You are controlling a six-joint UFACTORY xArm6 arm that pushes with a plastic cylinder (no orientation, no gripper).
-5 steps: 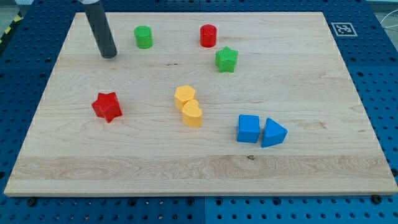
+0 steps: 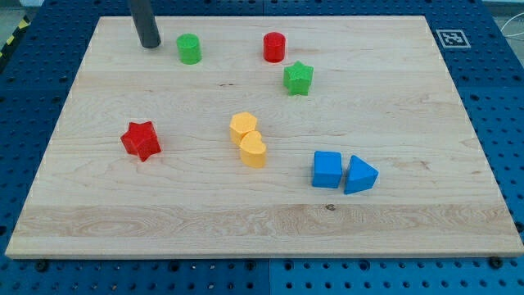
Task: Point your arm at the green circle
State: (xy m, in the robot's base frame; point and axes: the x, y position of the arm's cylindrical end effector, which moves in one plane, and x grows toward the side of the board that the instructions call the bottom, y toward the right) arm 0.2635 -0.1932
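The rod above my tip (image 2: 151,44) is cut off by the view's top edge, and the bench (image 2: 123,229) loses its lower corners at the view's bottom.

The green circle (image 2: 189,48) is a small stubby cylinder standing upright on its flat end, near the far edge of the wooden board (image 2: 98,205), toward the view's top left; its top face looks flat, as far as I can tell

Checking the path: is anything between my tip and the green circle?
No. The camera view shows only bare board between my tip and the green circle, just to its right.
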